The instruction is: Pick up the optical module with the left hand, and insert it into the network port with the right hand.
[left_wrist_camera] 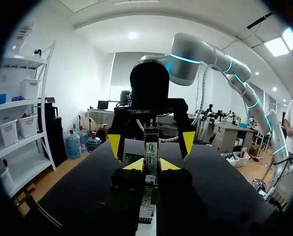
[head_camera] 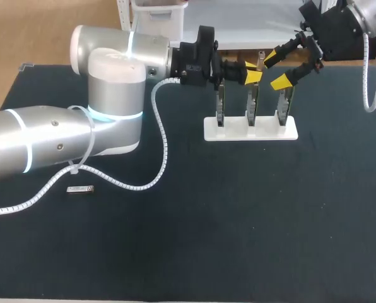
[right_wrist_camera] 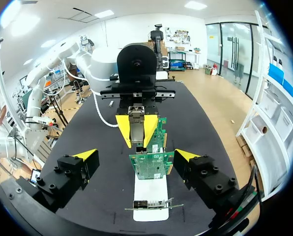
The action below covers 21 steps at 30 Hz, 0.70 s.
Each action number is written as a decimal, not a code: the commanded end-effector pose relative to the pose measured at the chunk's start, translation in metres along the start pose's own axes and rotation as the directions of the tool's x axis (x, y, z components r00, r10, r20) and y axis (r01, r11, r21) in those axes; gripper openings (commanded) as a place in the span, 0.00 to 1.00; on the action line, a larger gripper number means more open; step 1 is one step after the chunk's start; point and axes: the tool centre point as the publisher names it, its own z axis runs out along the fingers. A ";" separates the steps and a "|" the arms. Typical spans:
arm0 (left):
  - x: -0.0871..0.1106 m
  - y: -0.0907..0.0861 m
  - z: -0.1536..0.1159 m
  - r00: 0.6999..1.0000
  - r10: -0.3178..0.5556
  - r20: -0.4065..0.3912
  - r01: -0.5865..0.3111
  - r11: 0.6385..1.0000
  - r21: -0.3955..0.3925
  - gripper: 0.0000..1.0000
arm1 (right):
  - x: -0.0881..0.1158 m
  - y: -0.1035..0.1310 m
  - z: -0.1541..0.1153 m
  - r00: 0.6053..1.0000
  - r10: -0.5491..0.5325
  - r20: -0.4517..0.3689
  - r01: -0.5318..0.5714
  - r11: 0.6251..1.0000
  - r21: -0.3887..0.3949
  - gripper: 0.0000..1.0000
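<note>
The silver optical module [head_camera: 260, 61] is held above the white stand [head_camera: 264, 132], with my left gripper [head_camera: 253, 71] shut on it. From the left wrist the module [left_wrist_camera: 151, 147] sticks out between my yellow tips [left_wrist_camera: 152, 164]. My right gripper [head_camera: 276, 69] faces it from the other side, open, its fingers spread on either side of the module's end without touching. The right wrist view shows its gripper [right_wrist_camera: 136, 155] wide open, the module [right_wrist_camera: 136, 123] in the left gripper [right_wrist_camera: 136, 129] ahead of it, and a green network card [right_wrist_camera: 151, 164] below, its port edge toward this camera.
Three network cards [head_camera: 252, 104] stand upright in the white stand [right_wrist_camera: 150, 196] on the dark table. A second small module [head_camera: 81, 189] lies on the table at the near left, below my left arm. The left arm's white cable [head_camera: 159, 139] loops over the table.
</note>
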 end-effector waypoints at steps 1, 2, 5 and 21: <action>-0.001 -0.001 0.000 1.000 -0.002 -0.005 0.002 1.000 -0.003 0.00 | 0.000 0.000 0.000 1.000 0.000 0.000 0.000 1.000 0.002 1.00; -0.001 -0.001 0.000 1.000 -0.002 -0.005 0.002 1.000 -0.003 0.00 | 0.000 0.000 0.000 1.000 0.000 0.000 0.000 1.000 0.002 1.00; -0.001 -0.001 0.000 1.000 -0.002 -0.005 0.002 1.000 -0.003 0.00 | -0.003 -0.001 -0.002 1.000 0.012 0.009 -0.012 1.000 0.010 1.00; -0.001 -0.001 0.000 1.000 -0.002 -0.005 0.002 1.000 -0.003 0.00 | -0.029 -0.003 -0.014 0.999 -0.025 0.032 0.024 0.998 0.054 1.00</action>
